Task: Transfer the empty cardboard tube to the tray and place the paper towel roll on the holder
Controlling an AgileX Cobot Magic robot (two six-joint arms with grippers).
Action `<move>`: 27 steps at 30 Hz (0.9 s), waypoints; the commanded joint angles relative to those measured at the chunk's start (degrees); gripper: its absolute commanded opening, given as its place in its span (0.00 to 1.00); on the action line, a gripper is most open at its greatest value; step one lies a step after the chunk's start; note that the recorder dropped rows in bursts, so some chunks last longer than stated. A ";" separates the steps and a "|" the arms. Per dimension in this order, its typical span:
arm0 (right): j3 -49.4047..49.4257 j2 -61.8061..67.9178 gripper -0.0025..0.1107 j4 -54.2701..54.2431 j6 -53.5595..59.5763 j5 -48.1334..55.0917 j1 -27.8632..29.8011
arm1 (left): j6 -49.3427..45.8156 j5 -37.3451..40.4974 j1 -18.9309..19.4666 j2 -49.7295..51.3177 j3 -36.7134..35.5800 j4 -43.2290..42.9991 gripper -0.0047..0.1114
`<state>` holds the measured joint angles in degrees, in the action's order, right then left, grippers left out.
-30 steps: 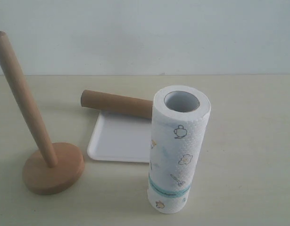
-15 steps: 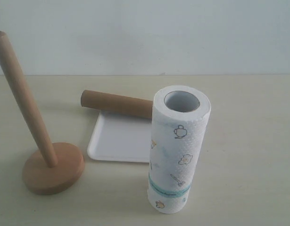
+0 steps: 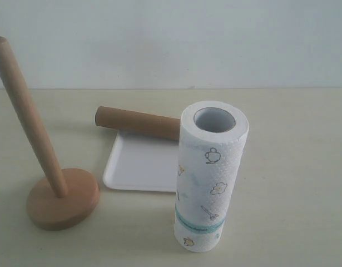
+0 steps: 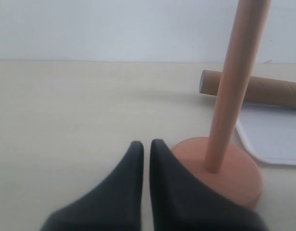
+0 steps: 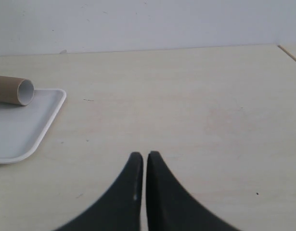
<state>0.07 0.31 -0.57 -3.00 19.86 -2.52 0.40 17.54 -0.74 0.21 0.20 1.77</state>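
The brown cardboard tube (image 3: 138, 122) lies across the far edge of the white tray (image 3: 138, 164); it also shows as the tube (image 4: 263, 90) and the tube (image 5: 10, 90). The paper towel roll (image 3: 209, 175) stands upright in front of the tray's right part. The wooden holder (image 3: 45, 167) stands bare at the left, dowel leaning. In the left wrist view my left gripper (image 4: 147, 144) is shut and empty, just beside the holder base (image 4: 234, 168). My right gripper (image 5: 144, 155) is shut and empty over bare table, the tray (image 5: 22, 130) off to its side. Neither gripper shows in the exterior view.
A pale wooden table (image 3: 293, 167) runs back to a white wall (image 3: 171, 39). A table edge (image 5: 291, 53) shows at the far corner of the right wrist view.
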 commanded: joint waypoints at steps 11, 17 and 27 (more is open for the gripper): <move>-0.07 -0.31 0.05 -0.03 0.39 -0.67 0.21 | -0.40 -0.15 0.12 -0.21 -0.20 -0.09 0.08; -0.07 -0.31 0.05 -0.03 0.39 -0.67 0.21 | -0.40 -0.15 0.12 -0.21 -0.20 -0.09 0.08; -0.07 -0.31 0.05 -0.03 0.39 -11.84 0.21 | -0.40 -0.15 0.12 -0.21 -0.20 -0.09 0.08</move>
<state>0.07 0.31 -0.57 -3.00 15.12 -2.52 0.40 17.54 -0.74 0.21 0.20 1.77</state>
